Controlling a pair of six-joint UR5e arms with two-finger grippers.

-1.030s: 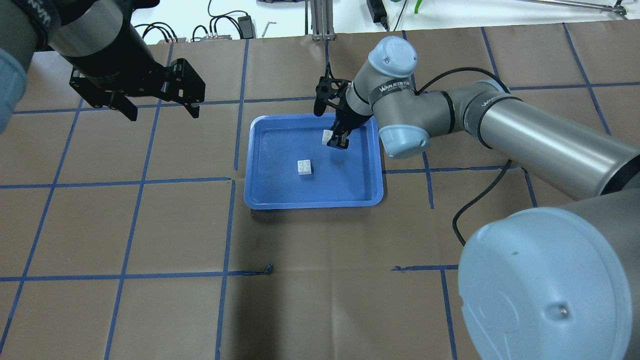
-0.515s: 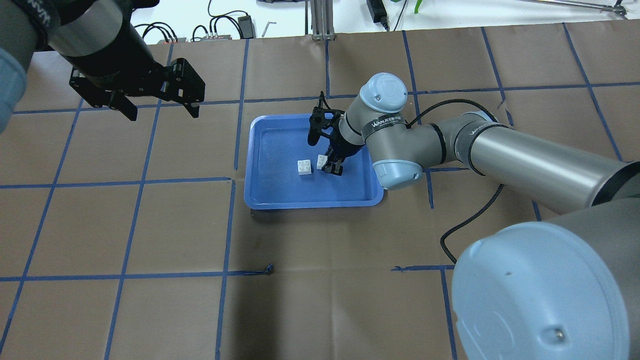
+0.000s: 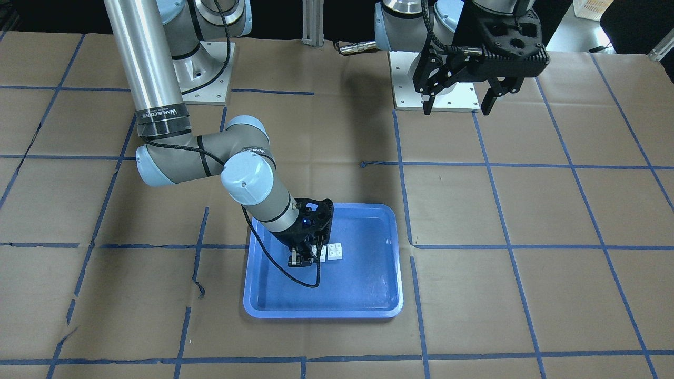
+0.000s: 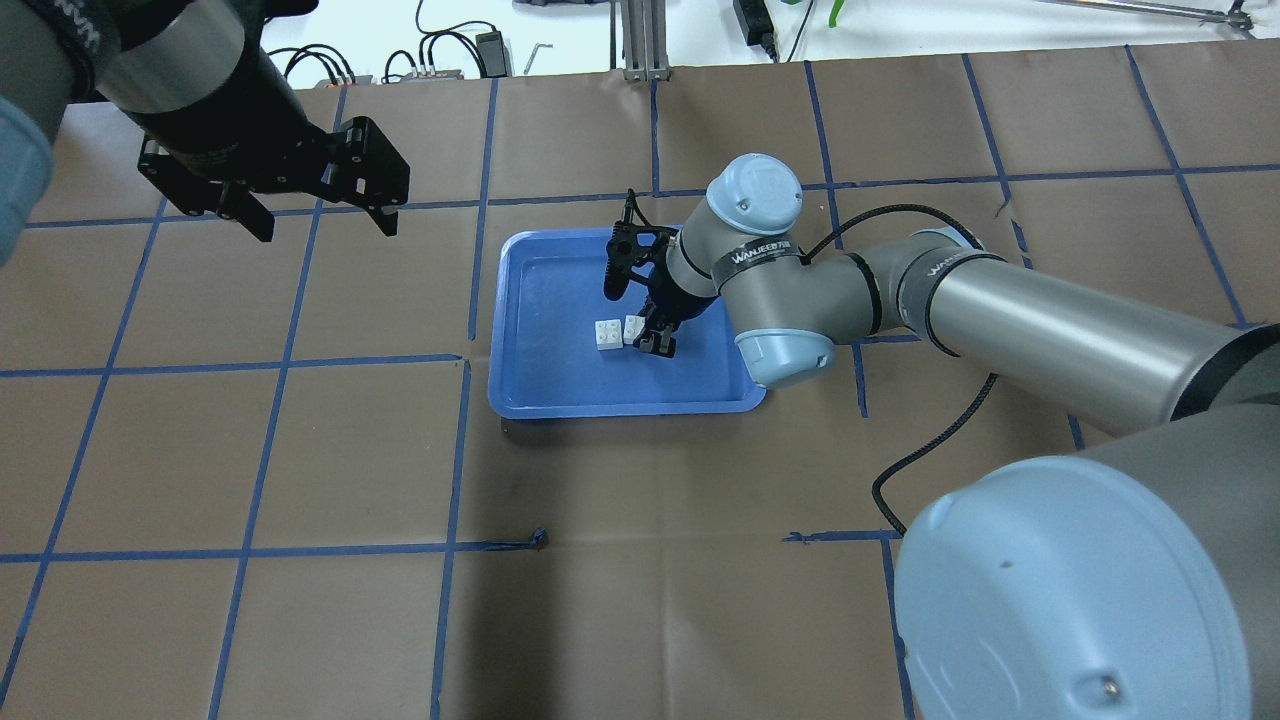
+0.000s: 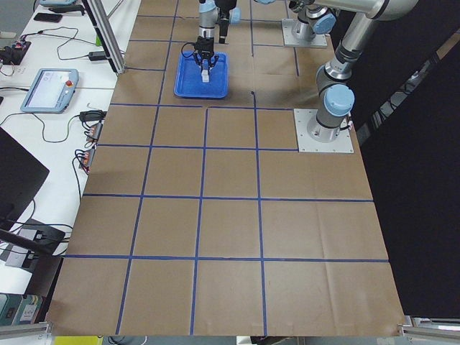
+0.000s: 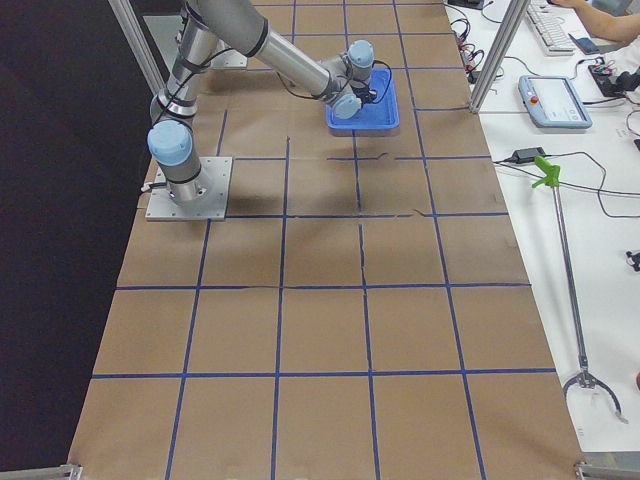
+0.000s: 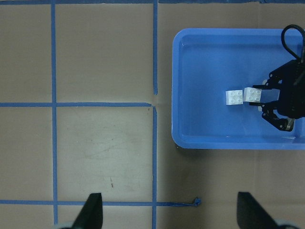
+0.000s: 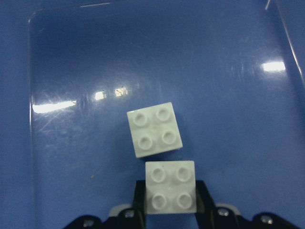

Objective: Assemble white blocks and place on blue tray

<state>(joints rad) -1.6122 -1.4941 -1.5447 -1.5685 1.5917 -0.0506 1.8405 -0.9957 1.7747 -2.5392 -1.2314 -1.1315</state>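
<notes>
The blue tray (image 4: pixel 560 300) lies mid-table. One white block (image 4: pixel 607 334) lies studs-up on its floor. My right gripper (image 4: pixel 650 338) is shut on the second white block (image 4: pixel 633 328), holding it studs-up close beside the first, on its right in the overhead view. The right wrist view shows the held block (image 8: pixel 170 187) between my fingers (image 8: pixel 202 202), just short of the lying block (image 8: pixel 154 129). I cannot tell if the held block touches the tray floor. My left gripper (image 4: pixel 327 230) is open and empty, high over the table to the tray's far left.
Brown paper with blue tape grid lines (image 4: pixel 460 440) covers the table. The right arm's black cable (image 4: pixel 930 440) trails over the table right of the tray. The arm bases (image 3: pixel 442 89) stand at the robot's side.
My right gripper carried its white block from the tray's far right part toward its middle, ending right beside the lying block. The left arm has not moved.
</notes>
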